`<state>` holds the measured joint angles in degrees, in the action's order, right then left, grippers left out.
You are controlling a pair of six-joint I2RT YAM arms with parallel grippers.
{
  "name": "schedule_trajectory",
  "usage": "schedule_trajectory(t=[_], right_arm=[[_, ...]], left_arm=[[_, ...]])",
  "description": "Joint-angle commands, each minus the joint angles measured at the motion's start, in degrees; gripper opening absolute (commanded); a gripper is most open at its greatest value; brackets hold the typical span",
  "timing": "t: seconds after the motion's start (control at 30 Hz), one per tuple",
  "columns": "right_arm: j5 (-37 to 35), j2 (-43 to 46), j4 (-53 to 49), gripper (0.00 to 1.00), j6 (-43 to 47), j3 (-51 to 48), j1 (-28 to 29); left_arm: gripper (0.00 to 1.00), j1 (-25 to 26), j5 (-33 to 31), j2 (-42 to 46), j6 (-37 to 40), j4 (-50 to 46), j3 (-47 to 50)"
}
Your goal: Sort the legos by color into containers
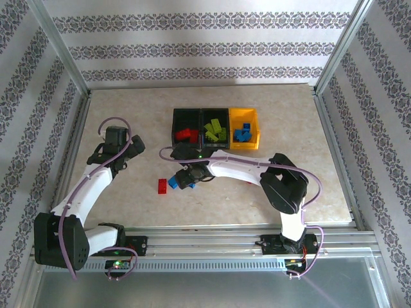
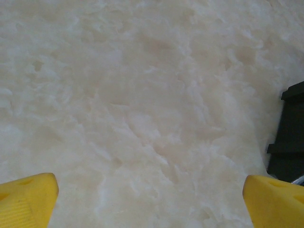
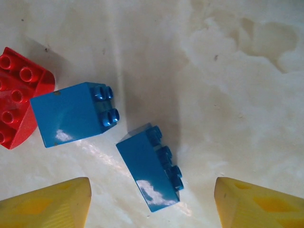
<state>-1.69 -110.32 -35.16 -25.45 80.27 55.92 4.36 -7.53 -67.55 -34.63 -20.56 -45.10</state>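
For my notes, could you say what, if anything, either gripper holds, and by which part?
Nothing is held: right gripper open around a blue lego, untouched; left gripper open.

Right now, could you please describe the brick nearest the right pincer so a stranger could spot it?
On the table in front of the bins, look under the right pincer. It is the narrow blue brick on its side; the other blue brick is blockier and beside the red brick.
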Motion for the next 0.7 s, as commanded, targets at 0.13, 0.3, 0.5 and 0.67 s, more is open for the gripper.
schedule_trajectory(t=[0.13,0.3,0.5,0.67], right_arm=[[0.5,-3.7,-1.9,0.67,0.9,3.0,0.2],[0.3,-5.9,-2.1,0.64,0.8,4.1,0.1],[0.4,-8.0,-2.1,0.60,0.8,5.1,0.1],[0.5,-9.4,-2.1,0.54,0.7,5.7,0.2]], left_arm=[[1.00,-1.1,0.8,0.6,-0.9,2.9,1.6],[1.00,-1.2,1.6,0.3,-0.7,3.9,2.0],[1.00,-1.2,2.3,-0.3,-0.5,4.1,2.0],[1.00,-1.3,3.7,-0.4,0.4,4.7,2.2]])
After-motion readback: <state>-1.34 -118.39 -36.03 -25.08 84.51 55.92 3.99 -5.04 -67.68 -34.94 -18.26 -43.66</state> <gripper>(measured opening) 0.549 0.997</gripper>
